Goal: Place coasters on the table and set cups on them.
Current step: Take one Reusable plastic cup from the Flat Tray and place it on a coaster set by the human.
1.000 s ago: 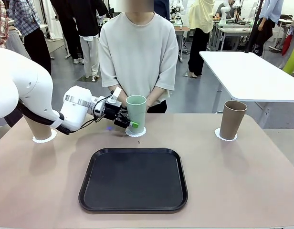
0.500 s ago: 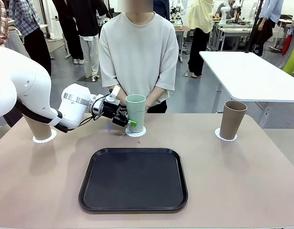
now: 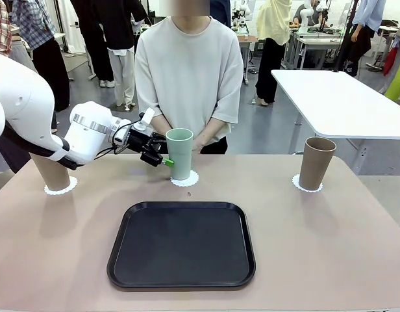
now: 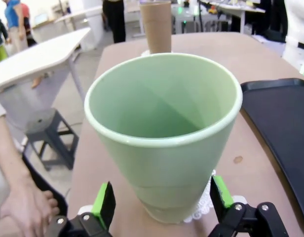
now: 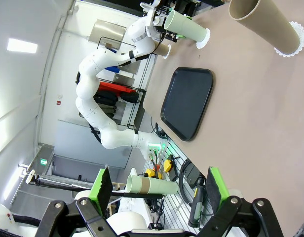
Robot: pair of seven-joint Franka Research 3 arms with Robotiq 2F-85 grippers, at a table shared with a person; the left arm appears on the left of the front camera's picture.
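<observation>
— Since the mint green cup stands upright on its coaster at the far middle of the table, which way does it lie from the left gripper?

— Just to the gripper's right in the front view, with the green pads level with the lower half of the cup wall. In the left wrist view the cup rises straight ahead between the two fingers, one pad on each side, and a gap shows at both, so the jaws stand spread and hold nothing.

— And the cup's long axis?

— Vertical, mouth up; the gripper comes at it sideways, across that axis.

— So which arm is nearer?

— The left, plainly. The right gripper hangs well off, fingers apart and empty.

— What of the other cups?

— One tan cup sits on its own coaster at the far right, another on a coaster at the far left, partly behind the arm. The black tray lies near, bare.

— Then the task looks about finished?

— I'd judge so; the next move is likely a clean pull to the left without tipping the cup.
</observation>
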